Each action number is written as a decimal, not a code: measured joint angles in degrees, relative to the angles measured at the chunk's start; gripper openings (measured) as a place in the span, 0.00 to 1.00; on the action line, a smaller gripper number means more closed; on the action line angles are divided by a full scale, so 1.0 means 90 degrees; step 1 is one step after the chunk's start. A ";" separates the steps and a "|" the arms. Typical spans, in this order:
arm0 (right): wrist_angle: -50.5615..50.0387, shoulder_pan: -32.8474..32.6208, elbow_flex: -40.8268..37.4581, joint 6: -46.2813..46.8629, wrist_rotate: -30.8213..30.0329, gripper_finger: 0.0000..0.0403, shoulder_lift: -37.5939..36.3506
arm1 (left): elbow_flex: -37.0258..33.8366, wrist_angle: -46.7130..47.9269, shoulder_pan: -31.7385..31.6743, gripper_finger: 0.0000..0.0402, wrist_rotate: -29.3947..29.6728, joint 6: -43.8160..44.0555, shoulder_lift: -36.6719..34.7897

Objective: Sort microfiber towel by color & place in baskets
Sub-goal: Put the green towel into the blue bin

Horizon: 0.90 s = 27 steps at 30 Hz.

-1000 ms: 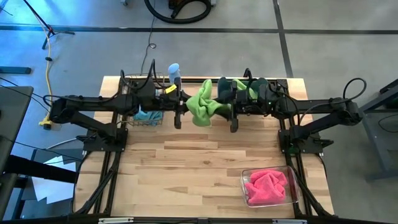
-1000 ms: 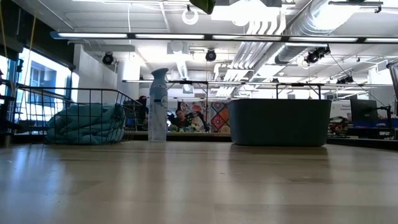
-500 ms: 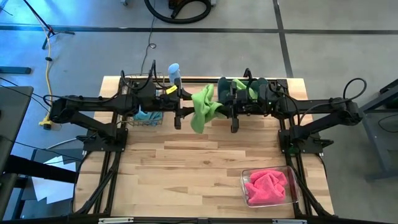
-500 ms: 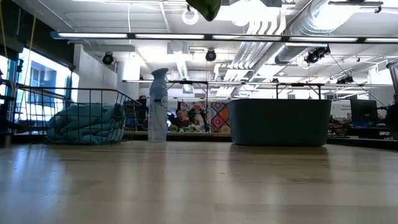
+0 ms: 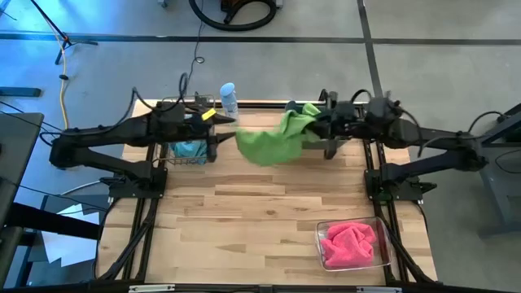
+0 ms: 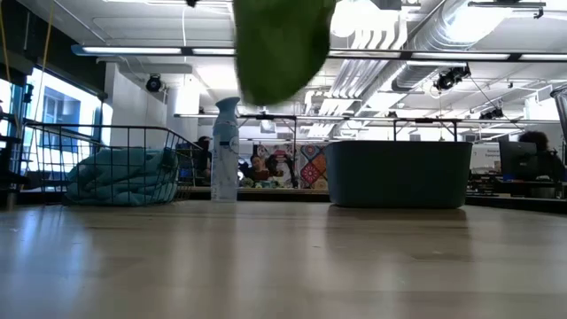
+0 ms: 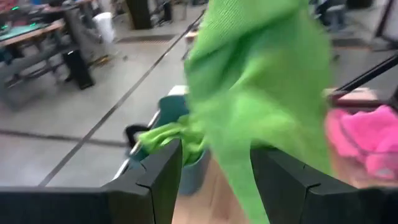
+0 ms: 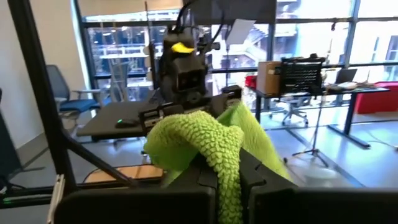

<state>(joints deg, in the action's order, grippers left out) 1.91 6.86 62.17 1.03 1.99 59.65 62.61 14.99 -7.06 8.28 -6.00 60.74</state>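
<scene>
A lime green towel (image 5: 264, 145) hangs in the air over the table's far middle; it also shows in the low view (image 6: 282, 49). My right gripper (image 5: 319, 130) is shut on its right end. My left gripper (image 5: 218, 140) is open just left of the towel's free end, and the towel (image 7: 261, 81) hangs in front of its fingers; I cannot tell if they touch. The slate-blue tub (image 6: 399, 173), with another green towel (image 7: 161, 134) in it, stands under the right arm. The black wire basket (image 5: 186, 130) holds a light blue towel (image 5: 191, 149). The clear bin (image 5: 383, 244) holds pink towels (image 5: 352, 242). My right gripper pinches a bunched fold of the green towel (image 8: 225, 155) between its two fingers. The fingers lie about level and come from the table's right side. The towel is lifted clear of the table and trails out toward the left, drooping at its free end (image 5: 244, 146).
A pale blue spray bottle (image 5: 229, 96) stands at the far edge between the wire basket and the tub; it also shows in the low view (image 6: 225, 149). The bare wooden table top (image 5: 260, 220) stretches across the middle and near left.
The two grippers have drawn apart: my left toward the table's left edge, my right toward the right and far edge with the green towel. The towel, bunched between them before, now trails out from the right gripper and hangs lower in the low view.
</scene>
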 joint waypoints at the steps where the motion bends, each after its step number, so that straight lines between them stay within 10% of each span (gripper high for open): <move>1: -0.0094 0.0055 0.0000 -0.0004 -0.0001 0.00 -0.0123 | 0.0000 0.0199 -0.0006 0.44 0.0119 0.0023 -0.0109; 15: -0.0444 0.0716 0.0000 -0.0120 -0.0004 0.00 -0.1246 | 0.0000 0.1351 -0.0006 0.44 0.1187 0.0332 -0.0971; 27: -0.0494 0.1924 0.0983 -0.0476 0.0297 0.00 -0.0528 | -0.0002 0.1349 -0.0003 0.44 0.1182 0.0497 -0.0762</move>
<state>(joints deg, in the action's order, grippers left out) -2.54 24.18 71.02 -3.26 4.67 54.90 62.59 27.14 -7.09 18.92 -1.53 53.88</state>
